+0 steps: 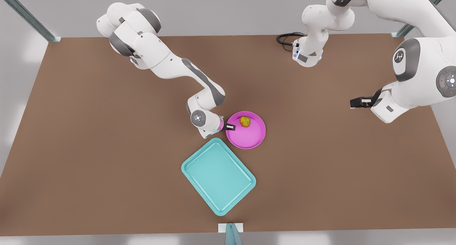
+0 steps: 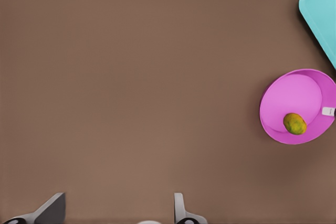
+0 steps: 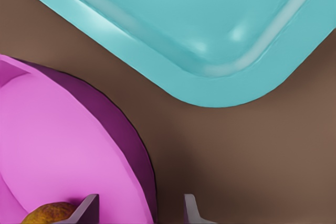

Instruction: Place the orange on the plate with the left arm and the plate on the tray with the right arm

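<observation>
Front view: orange lies on the plate, off centre, so the first step reads as done. The plate sits flat on the table, just beside the tray and not on it.

Right wrist view: right tool is at the plate's rim, fingers parted, one over the plate's inside near the orange, the other over the table outside. It holds nothing yet.

Left wrist view: left tool is spread open and empty over bare table, well apart from the plate; this arm waits.

Judgement: step in hand is the rim grasp. Next move calls for closing on the rim, a level lift so the orange does not roll, then transfer onto the tray.
</observation>
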Available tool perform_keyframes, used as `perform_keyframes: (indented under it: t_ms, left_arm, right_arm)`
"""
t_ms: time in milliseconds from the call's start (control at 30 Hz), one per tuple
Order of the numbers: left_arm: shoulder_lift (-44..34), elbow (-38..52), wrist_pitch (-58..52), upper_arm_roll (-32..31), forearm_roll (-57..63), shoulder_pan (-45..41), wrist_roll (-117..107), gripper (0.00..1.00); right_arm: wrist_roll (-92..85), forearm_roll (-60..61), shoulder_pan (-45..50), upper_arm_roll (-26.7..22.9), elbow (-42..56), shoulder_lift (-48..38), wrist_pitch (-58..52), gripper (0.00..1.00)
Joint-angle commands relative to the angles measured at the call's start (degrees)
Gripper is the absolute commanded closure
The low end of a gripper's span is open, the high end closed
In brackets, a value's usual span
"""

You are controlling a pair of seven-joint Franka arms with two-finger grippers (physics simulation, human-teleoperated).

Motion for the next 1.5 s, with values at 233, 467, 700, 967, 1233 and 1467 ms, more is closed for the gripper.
perform_keyframes:
  t_ms: [233, 467, 700, 967, 1233, 1467]
  left_arm:
    - [0.0, 0.0, -0.7, 0.0, 0.0, 0.0, 1.5, 0.0]
    - [-0.1, 0.0, -1.2, 0.0, 0.0, 0.0, 1.4, 0.0]
    - [-0.1, 0.0, -1.3, 0.0, 0.0, 0.0, 1.4, 0.0]
    - [-0.1, -0.1, -1.4, 0.0, 0.0, 0.0, 1.4, 0.0]
    - [-0.1, -0.1, -1.5, 0.0, 0.0, 0.0, 1.4, 0.0]
    - [-0.1, -0.1, -1.5, 0.0, 0.0, 0.0, 1.4, 0.0]
  right_arm:
    - [3.4, 0.0, 0.0, 0.0, 1.1, 1.2, -0.1, 0.49]
    - [3.3, 0.0, 0.0, 0.0, 1.8, 1.2, -0.3, 0.79]
    - [3.4, 0.0, 0.0, 0.2, 3.2, -0.2, -0.6, 0.79]
    - [3.1, 0.0, -1.1, 0.5, 4.5, -3.0, -0.7, 0.79]
    - [2.4, 0.0, -7.7, 0.5, 6.8, -2.8, -0.5, 0.79]
    - [1.1, 0.0, -14.0, 0.5, 7.4, -2.5, -0.4, 0.79]
